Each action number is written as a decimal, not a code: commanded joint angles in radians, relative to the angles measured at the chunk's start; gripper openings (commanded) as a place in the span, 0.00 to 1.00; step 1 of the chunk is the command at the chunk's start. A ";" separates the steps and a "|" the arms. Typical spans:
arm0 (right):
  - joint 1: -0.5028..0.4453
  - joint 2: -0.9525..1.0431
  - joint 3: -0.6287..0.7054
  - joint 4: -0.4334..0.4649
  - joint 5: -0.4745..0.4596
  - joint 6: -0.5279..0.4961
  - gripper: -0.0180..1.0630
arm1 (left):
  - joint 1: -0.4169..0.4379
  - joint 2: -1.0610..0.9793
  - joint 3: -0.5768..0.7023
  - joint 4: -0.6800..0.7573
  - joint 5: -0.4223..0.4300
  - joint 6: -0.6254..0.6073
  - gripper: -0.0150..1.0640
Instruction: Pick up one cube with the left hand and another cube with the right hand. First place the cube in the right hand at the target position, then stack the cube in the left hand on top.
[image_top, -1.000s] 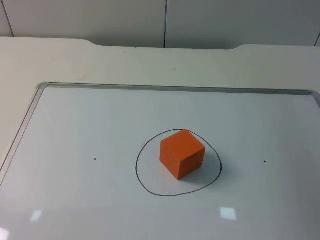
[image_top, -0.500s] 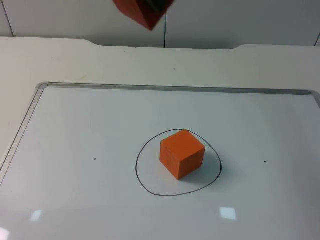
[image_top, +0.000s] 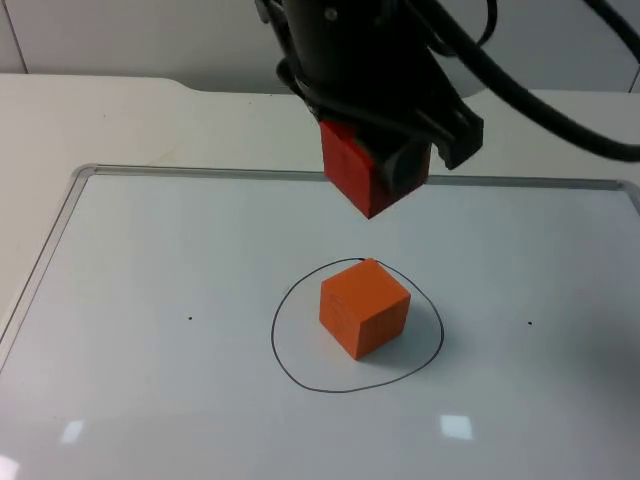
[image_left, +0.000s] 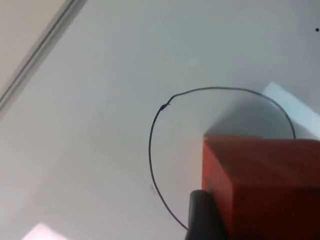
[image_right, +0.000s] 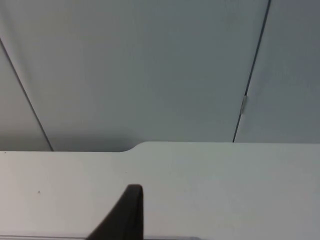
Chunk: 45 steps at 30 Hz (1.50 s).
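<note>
White table: left gripper clamps red cube above orange cube (circled); align faces before lowering.

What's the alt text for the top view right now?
The left tool holds a red cube in the air above an orange cube, which sits inside a black circle drawn on the whiteboard.
</note>
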 joint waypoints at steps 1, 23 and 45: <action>0.000 0.000 0.006 0.004 -0.015 -0.004 0.99 | -0.007 0.025 -0.021 -0.008 0.016 0.005 0.04; 0.042 0.000 0.006 -0.021 -0.012 -0.004 0.99 | -0.007 0.173 -0.017 -0.040 -0.025 0.021 0.04; 0.042 0.000 0.006 -0.028 -0.014 0.002 0.99 | -0.007 0.154 0.054 -0.021 -0.064 -0.018 0.04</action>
